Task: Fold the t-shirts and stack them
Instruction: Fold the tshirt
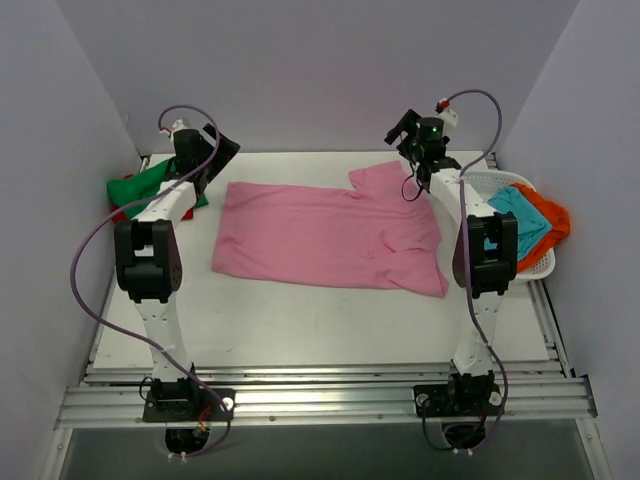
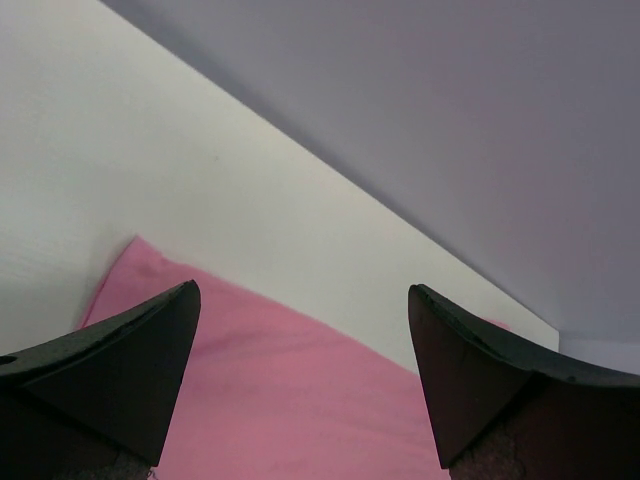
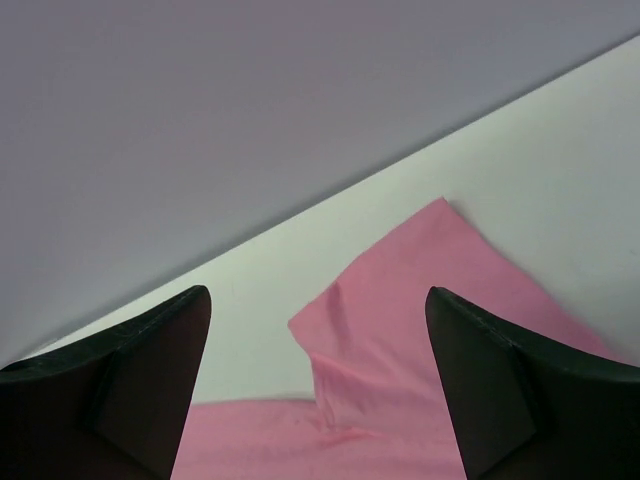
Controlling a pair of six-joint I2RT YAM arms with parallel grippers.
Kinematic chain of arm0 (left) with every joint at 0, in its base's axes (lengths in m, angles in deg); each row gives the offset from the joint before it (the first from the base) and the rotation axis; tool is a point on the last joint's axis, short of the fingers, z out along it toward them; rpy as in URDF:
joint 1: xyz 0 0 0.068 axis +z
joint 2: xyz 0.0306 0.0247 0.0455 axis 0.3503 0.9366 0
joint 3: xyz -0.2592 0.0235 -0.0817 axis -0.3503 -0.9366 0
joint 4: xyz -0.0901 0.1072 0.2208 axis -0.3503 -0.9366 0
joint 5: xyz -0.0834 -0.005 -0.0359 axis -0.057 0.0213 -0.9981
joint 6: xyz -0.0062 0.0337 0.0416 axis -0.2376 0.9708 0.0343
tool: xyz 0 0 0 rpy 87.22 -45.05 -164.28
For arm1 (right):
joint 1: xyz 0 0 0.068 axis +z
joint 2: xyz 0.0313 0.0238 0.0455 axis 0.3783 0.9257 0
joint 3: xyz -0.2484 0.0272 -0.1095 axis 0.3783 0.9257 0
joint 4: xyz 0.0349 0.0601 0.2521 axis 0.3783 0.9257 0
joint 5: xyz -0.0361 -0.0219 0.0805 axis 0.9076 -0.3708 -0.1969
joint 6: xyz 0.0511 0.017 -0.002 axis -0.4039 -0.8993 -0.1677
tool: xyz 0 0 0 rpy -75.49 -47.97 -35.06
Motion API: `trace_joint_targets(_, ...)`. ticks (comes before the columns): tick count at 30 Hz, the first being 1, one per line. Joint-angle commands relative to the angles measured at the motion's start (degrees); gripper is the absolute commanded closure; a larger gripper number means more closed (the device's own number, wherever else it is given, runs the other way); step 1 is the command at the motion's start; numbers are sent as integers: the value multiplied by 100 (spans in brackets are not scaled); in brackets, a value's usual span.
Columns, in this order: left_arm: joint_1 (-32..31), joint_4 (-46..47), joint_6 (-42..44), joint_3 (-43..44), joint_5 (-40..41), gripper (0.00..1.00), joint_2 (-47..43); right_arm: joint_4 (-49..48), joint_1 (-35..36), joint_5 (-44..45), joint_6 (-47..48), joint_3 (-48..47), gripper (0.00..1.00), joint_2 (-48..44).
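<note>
A large pink t-shirt (image 1: 330, 237) lies spread flat across the middle of the table, one sleeve (image 1: 383, 178) pointing to the far right. My left gripper (image 1: 222, 148) hovers open above its far left corner (image 2: 290, 390), nothing between the fingers. Above the sleeve (image 3: 420, 330) at the far right hangs my right gripper (image 1: 405, 128), also open and empty. Green and red t-shirts (image 1: 140, 188) lie bunched at the far left. Teal (image 1: 517, 222) and orange (image 1: 553, 215) t-shirts fill the basket on the right.
A white mesh basket (image 1: 487, 183) stands at the table's right edge beside the right arm. Grey walls close in the back and both sides. Purple cables loop off both arms.
</note>
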Motion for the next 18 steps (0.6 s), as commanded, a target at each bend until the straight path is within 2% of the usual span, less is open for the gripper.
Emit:
trace_joint_targets(1,105,-112,128,536,-141,6,451,735,-74,265,280,-779,16,738)
trace_joint_targets(11,176,29,40,932,-326,6,1128,780,-302,55,193,-1915,16,2170)
trace_joint_targets(18,193,125,49,915,-361,6,1199,569,-399,-103,140,-2136,15,2514)
